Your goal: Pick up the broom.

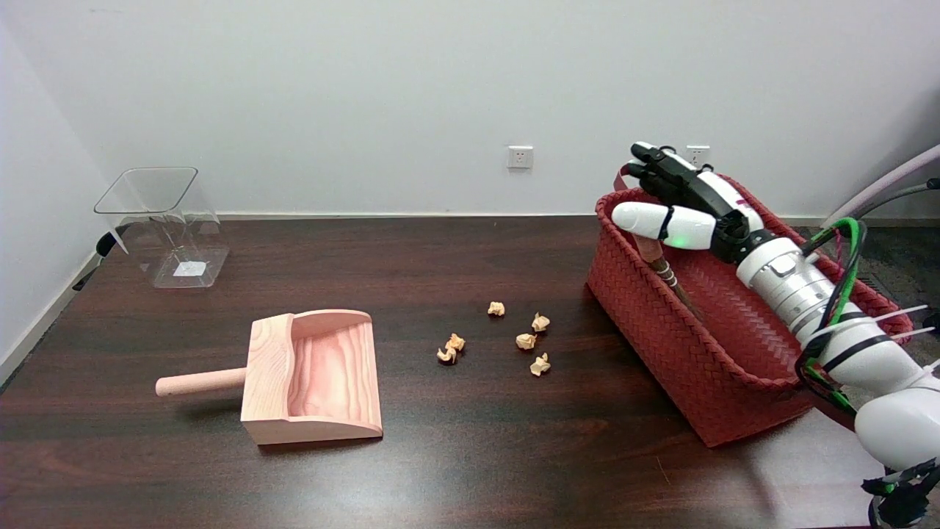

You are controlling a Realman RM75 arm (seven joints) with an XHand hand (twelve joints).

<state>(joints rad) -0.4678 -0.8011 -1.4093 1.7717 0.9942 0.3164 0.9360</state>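
Nearest the camera, the right arm is being stretched across the red woven basket, and the right hand is being held above its far corner. Fingers are being kept extended and apart, with nothing gripped. Just below the hand, the broom is being propped inside the basket, handle leaning on the rim. Judged so, the reach is being made; next, the hand should be lowered and closed round the handle
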